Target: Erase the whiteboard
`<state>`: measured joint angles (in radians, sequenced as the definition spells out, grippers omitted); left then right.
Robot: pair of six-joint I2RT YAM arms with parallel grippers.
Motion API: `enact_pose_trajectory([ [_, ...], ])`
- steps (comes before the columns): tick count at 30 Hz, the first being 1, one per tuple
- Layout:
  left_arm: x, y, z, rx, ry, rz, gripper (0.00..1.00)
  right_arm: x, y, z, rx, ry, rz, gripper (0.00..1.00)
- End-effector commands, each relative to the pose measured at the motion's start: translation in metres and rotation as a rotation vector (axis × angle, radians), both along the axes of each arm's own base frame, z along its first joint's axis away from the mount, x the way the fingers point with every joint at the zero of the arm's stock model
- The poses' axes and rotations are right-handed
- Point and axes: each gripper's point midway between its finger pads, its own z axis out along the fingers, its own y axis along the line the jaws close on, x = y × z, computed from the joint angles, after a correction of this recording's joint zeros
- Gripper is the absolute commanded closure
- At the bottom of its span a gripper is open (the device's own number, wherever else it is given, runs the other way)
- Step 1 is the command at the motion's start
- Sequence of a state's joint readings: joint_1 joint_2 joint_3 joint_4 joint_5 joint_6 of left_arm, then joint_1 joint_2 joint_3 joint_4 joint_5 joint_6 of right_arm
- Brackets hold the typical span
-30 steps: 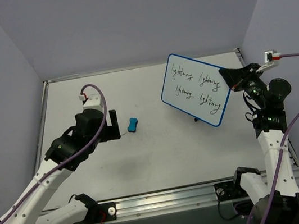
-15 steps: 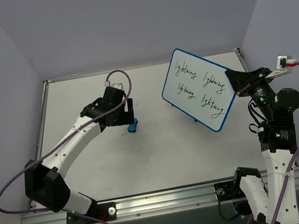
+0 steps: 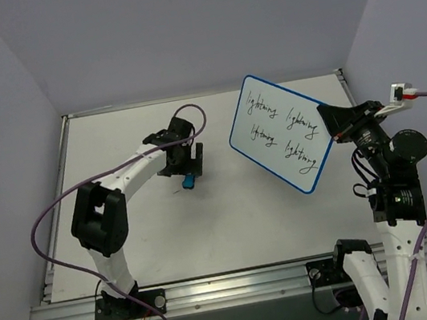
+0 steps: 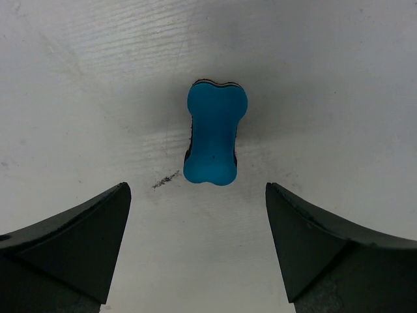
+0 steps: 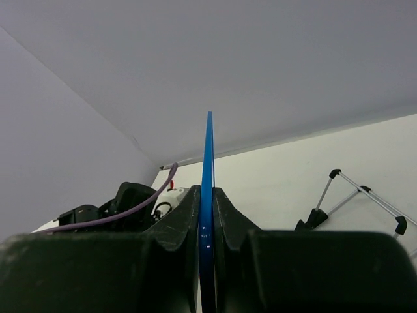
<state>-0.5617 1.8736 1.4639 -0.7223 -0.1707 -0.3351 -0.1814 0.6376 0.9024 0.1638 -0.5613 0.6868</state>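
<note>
The whiteboard (image 3: 281, 133), white with a blue rim and dark cursive writing, hangs tilted above the table at the right. My right gripper (image 3: 331, 130) is shut on its right edge. In the right wrist view the rim (image 5: 209, 156) stands edge-on, pinched between the fingers (image 5: 186, 222), and the silver stand legs (image 5: 355, 192) with black joints show beyond. A small blue bone-shaped eraser (image 3: 188, 182) lies on the table left of the board. My left gripper (image 3: 187, 166) hovers right above it, open. In the left wrist view the eraser (image 4: 214, 134) lies just ahead of the spread fingertips (image 4: 117, 202), untouched.
The white table (image 3: 125, 214) is walled by pale grey panels on three sides. An aluminium rail (image 3: 233, 285) with the arm bases runs along the near edge. Purple cables (image 3: 51, 210) loop off both arms. A small dark scuff (image 4: 166, 179) marks the table beside the eraser.
My left arm has reached out to the right and forward, bringing its open gripper over the eraser. The right gripper has kept hold of the whiteboard, which shifted slightly.
</note>
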Motion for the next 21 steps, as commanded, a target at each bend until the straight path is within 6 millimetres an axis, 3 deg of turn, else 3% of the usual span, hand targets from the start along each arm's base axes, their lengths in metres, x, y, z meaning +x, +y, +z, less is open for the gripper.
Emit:
enact_pose_trajectory([
  [1, 0.019, -0.009, 0.004, -0.023, -0.051, -0.002, 0.09, -0.015, 0.009, 0.038, -0.017, -0.155, 0.026, 1.00],
  [8, 0.029, -0.018, -0.013, -0.024, -0.038, -0.014, 0.16, -0.022, 0.011, 0.015, -0.071, -0.104, 0.020, 1.00],
  [13, 0.034, -0.017, -0.029, -0.003, -0.025, -0.018, 0.20, -0.030, 0.011, 0.010, -0.115, -0.093, 0.004, 1.00],
  [21, 0.040, -0.022, -0.044, -0.011, -0.027, -0.014, 0.33, -0.033, 0.017, -0.022, -0.124, -0.026, 0.035, 1.00],
])
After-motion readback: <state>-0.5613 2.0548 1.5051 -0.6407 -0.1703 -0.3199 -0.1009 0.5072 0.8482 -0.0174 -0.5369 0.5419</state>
